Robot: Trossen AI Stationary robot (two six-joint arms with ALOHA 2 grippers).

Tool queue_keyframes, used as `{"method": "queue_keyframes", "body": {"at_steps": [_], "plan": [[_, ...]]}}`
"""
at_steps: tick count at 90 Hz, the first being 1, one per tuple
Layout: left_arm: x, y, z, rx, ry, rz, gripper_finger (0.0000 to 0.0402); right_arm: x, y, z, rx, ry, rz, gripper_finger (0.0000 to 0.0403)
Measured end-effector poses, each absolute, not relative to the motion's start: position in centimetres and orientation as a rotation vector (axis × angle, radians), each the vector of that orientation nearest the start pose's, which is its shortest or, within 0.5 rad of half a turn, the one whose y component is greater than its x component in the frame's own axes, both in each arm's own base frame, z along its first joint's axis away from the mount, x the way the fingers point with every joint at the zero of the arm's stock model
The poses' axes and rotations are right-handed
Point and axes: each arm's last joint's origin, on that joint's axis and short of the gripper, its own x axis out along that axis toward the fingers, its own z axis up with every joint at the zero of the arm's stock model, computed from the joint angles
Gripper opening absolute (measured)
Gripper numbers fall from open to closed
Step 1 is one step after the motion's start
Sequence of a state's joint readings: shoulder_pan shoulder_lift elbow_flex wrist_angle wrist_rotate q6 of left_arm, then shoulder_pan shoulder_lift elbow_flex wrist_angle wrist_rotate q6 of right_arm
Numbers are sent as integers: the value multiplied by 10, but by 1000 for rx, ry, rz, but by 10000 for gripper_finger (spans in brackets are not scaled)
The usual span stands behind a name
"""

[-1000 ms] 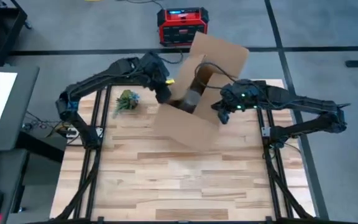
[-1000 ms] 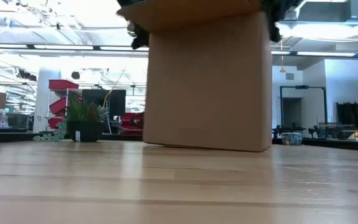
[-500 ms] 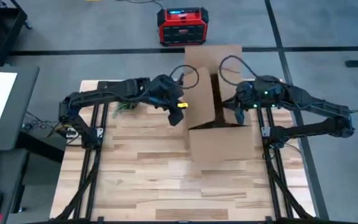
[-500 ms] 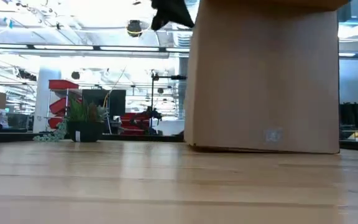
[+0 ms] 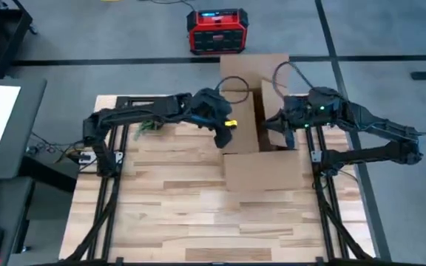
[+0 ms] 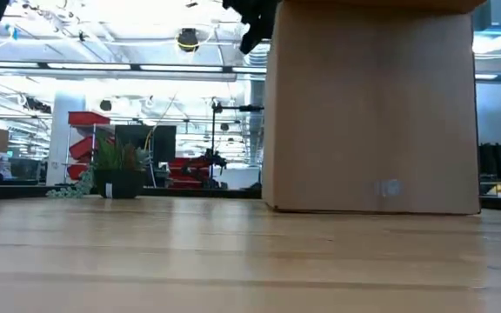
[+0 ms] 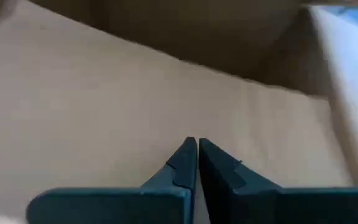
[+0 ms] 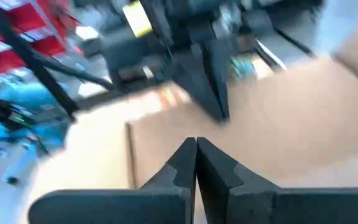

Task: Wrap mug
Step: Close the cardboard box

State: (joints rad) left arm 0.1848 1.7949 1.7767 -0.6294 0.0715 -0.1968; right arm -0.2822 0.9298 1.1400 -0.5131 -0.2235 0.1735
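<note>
Cardboard box (image 5: 261,159) is being stood upright right of centre in the high view, flaps open, between both grippers. The left gripper (image 5: 226,137), fingers pressed together and empty, is being held at its left rim; the right gripper (image 5: 278,131), likewise closed and empty, at its right rim. No mug is being shown; it cannot be placed, perhaps hidden inside the box.

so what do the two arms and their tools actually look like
Both arms are dark, near-black, jointed links with loose black cables looping over the wrists. The left arm carries a yellow tag near its tool; the right arm shows small green lights by its wrist, near its tool. In the wrist views each tool ends in two dark, wedge-shaped fingers tapering to points.
</note>
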Motion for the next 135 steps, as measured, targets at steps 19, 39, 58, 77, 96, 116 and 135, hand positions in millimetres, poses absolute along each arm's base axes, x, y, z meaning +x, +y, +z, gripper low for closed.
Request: {"method": "queue_keyframes", "body": {"at_steps": [19, 39, 58, 77, 96, 116, 135], "plan": [[394, 64, 359, -285, 640, 163, 0, 185, -67, 382, 226, 313, -52, 0], [365, 57, 394, -335, 564, 174, 0, 199, -95, 333, 321, 384, -15, 0], [311, 31, 397, -408, 884, 200, 0, 210, -102, 313, 305, 455, -2, 0], [315, -23, 347, -480, 1067, 155, 0, 216, -103, 306, 288, 485, 14, 0], [356, -57, 335, -670, 564, 24, 0, 209, -101, 313, 282, 458, 9, 0], [368, -41, 375, -602, 151, 59, 0, 196, -97, 325, 264, 408, -3, 0], [369, -23, 382, -589, 106, 103, 0, 173, -92, 354, 228, 299, -75, 0]]}}
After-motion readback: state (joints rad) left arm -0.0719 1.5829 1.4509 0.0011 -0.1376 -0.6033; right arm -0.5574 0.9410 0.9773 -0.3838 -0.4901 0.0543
